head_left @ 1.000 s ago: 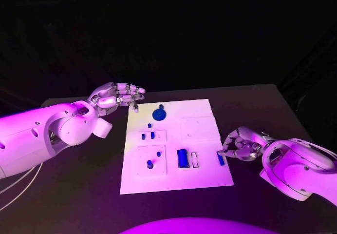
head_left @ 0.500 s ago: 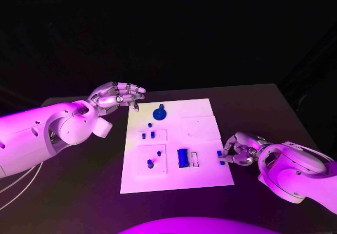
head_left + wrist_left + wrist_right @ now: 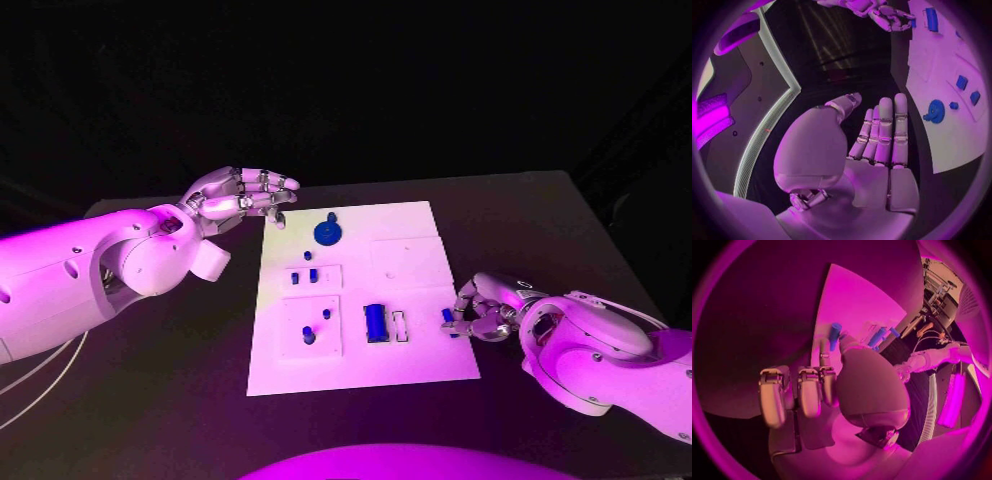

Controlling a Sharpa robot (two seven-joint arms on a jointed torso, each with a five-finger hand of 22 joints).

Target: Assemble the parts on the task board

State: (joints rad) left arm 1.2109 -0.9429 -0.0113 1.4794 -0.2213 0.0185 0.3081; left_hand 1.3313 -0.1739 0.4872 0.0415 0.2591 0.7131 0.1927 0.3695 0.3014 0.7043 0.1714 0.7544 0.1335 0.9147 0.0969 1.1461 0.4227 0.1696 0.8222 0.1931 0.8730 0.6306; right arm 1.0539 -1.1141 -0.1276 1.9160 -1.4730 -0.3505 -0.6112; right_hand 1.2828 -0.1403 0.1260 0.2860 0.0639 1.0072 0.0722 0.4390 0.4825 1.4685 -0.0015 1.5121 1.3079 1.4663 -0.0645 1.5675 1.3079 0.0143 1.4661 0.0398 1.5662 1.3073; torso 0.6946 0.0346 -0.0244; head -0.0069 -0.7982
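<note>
Fingers point(image 3: 464, 312) of my right hand point(image 3: 488, 306) are curled in at the right edge of the task board point(image 3: 418, 370), pinching a small blue peg point(image 3: 451, 322) that lies there near the board's lower right part. From my right wrist the peg point(image 3: 835, 336) shows as a short blue rod at my fingertips, so I judge the grip to sit near one end. It looks like hard plastic, light and stiff, and smooth enough to roll or slip, so I would take it across its middle between thumb and one fingertip and lift gently.

My left hand point(image 3: 238, 198) hangs over the bench point(image 3: 173, 360) just off the board's far left corner, fingers point(image 3: 882, 130) straight, close together and holding nothing. The blue gear point(image 3: 329, 234) sits near it on the board, and a longer blue block point(image 3: 375, 323) lies just beside a slot left of my right hand.
</note>
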